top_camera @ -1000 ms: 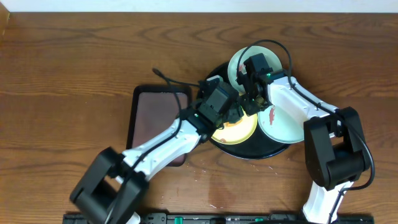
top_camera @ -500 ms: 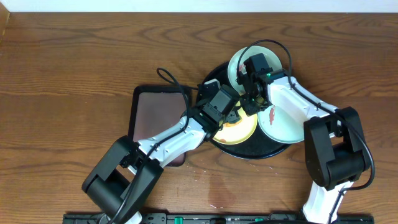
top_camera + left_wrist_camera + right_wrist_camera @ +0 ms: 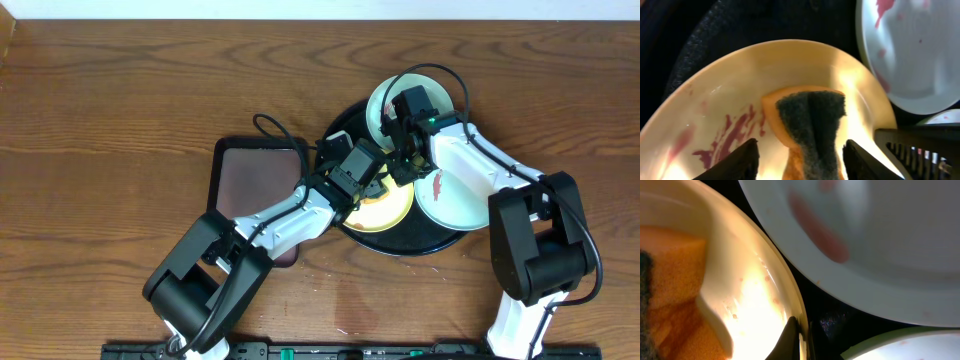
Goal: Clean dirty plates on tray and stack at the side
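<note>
Wrist views alone revealed grips: left gripper (image 3: pixel 797 152), jaws apart, straddled a sponge (image 3: pixel 810 115) on the smeared yellow plate (image 3: pixel 715 100); right gripper (image 3: pixel 799 335) pinched its rim. Overhead placed that plate on the tray (image 3: pixel 410 247).

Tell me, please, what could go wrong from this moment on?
The right fingers appear to pinch the yellow plate only at its rim, so scrubbing could twist it free. Red smears lie beside the sponge between the left fingers; a short wipe may miss them. The smeared white plate nearby could get bumped.
</note>
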Tool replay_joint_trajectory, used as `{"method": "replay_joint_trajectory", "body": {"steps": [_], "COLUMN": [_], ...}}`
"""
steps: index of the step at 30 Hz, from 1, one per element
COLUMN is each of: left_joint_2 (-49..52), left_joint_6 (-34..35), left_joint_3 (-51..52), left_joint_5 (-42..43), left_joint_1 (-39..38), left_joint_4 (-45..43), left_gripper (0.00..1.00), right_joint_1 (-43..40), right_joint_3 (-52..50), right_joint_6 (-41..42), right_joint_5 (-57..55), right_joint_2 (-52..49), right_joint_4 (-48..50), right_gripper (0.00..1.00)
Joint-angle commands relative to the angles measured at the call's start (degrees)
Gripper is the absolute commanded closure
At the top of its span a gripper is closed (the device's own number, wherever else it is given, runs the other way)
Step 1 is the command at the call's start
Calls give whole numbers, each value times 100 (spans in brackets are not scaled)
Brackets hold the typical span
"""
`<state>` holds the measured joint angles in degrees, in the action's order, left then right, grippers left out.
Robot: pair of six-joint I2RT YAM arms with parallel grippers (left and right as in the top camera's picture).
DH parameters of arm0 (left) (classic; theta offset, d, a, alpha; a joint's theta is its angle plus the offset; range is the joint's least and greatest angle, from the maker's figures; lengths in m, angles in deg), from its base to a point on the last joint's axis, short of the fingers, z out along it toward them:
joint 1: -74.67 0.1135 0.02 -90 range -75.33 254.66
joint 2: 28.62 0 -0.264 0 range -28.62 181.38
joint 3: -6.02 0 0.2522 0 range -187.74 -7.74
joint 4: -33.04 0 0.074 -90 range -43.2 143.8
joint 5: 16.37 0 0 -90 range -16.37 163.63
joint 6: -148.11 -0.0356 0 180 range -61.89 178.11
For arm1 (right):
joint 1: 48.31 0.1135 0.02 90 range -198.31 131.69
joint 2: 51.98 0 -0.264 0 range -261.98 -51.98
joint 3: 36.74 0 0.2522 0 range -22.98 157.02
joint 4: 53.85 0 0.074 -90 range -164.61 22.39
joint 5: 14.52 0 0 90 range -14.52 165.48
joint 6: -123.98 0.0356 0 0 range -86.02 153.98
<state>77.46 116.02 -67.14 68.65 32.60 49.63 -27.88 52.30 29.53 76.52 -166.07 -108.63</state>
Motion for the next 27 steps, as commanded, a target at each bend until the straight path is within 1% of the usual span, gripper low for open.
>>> {"method": "replay_joint_trajectory", "body": {"steps": [1, 2, 5, 12, 19, 22, 25, 27], "left_joint_2": [28, 28, 28, 133, 229, 229, 229, 229], "left_joint_6": [114, 114, 116, 192, 240, 238, 238, 238], "left_joint_3": [2, 2, 2, 2, 2, 2, 2, 2], "left_joint_5": [-2, 0, 0, -203, -192, -192, -197, -205], "left_joint_1": [-2, -2, -68, -190, -190, -190, -190, -190], "left_joint_4": [-39, -39, -44, -83, -343, -310, -247, -162], "left_gripper": [53, 54, 55, 55, 55, 64, 67, 71], "right_joint_1": [31, 28, 28, 28, 28, 28, 28, 28], "right_joint_3": [-70, -70, -70, -70, -70, -70, -70, -70], "right_joint_6": [-35, -35, -35, -35, -35, -35, -35, -35], "right_joint_5": [245, 245, 245, 245, 245, 245, 245, 245], "right_joint_2": [-166, -166, -166, -166, -166, -166, -166, -166], "right_joint_4": [-11, -11, -11, -24, -33, -31, -28, -33], "right_gripper": [99, 99, 99, 99, 99, 99, 99, 99]}}
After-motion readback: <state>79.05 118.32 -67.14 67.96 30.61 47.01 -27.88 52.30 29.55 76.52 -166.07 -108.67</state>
